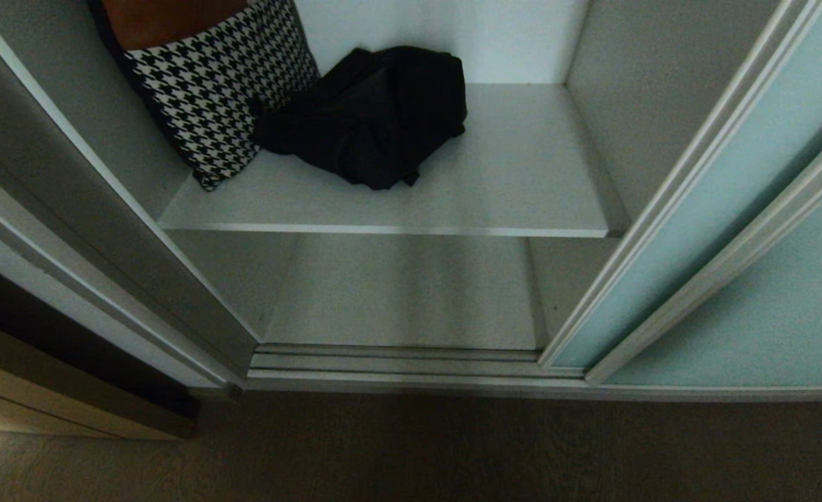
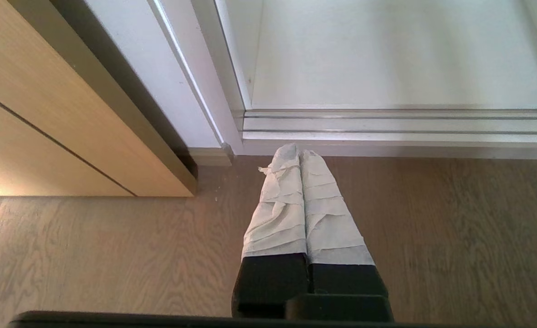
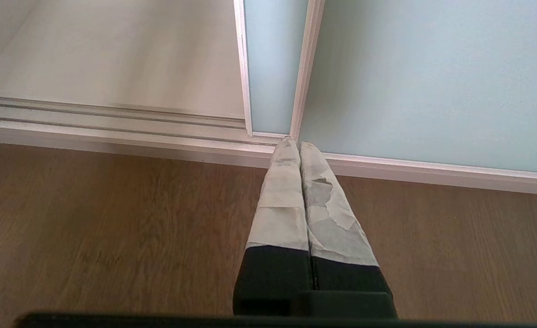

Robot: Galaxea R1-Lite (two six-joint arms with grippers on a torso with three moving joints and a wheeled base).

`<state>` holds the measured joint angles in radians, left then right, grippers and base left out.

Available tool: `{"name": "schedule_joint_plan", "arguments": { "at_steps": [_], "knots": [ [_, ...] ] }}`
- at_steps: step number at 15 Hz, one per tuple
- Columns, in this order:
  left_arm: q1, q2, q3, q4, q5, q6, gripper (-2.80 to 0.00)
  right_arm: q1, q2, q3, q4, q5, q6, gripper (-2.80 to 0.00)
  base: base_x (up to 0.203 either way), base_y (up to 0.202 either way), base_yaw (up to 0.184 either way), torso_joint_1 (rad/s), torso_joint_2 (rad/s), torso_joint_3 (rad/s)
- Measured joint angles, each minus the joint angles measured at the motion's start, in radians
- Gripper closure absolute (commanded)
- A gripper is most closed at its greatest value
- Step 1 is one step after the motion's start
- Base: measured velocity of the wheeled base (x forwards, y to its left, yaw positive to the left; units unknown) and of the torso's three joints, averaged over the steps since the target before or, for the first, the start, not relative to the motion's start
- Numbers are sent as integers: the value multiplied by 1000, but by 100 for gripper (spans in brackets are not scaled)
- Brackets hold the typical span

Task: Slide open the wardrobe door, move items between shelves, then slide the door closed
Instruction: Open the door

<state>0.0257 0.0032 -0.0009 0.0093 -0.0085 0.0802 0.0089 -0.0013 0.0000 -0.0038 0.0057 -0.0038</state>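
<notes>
The sliding wardrobe door (image 1: 717, 230) of pale blue-green glass stands slid to the right, leaving the wardrobe open. A crumpled black garment (image 1: 372, 115) lies on the upper shelf (image 1: 508, 188). The lower shelf (image 1: 404, 293) below it is bare. Neither arm shows in the head view. My left gripper (image 2: 299, 152) is shut with nothing in it, low over the wooden floor near the wardrobe's left corner. My right gripper (image 3: 294, 142) is shut and empty too, pointing at the foot of the door's frame (image 3: 305, 68).
A black-and-white houndstooth cushion (image 1: 215, 84) leans in the upper shelf's left corner, touching the garment. A beige wooden cabinet (image 2: 45, 118) stands left of the wardrobe. The silver floor track (image 1: 397, 362) runs along the threshold; brown wood floor (image 1: 452, 453) lies in front.
</notes>
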Motion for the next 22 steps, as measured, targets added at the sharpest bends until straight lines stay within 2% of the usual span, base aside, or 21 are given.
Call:
{"name": "schedule_joint_plan", "arguments": {
  "at_steps": [22],
  "knots": [
    [0,0,0,0,-2,4,0,0,0,0,0,0,0,0,0,0,0,0,0,0]
  ]
}}
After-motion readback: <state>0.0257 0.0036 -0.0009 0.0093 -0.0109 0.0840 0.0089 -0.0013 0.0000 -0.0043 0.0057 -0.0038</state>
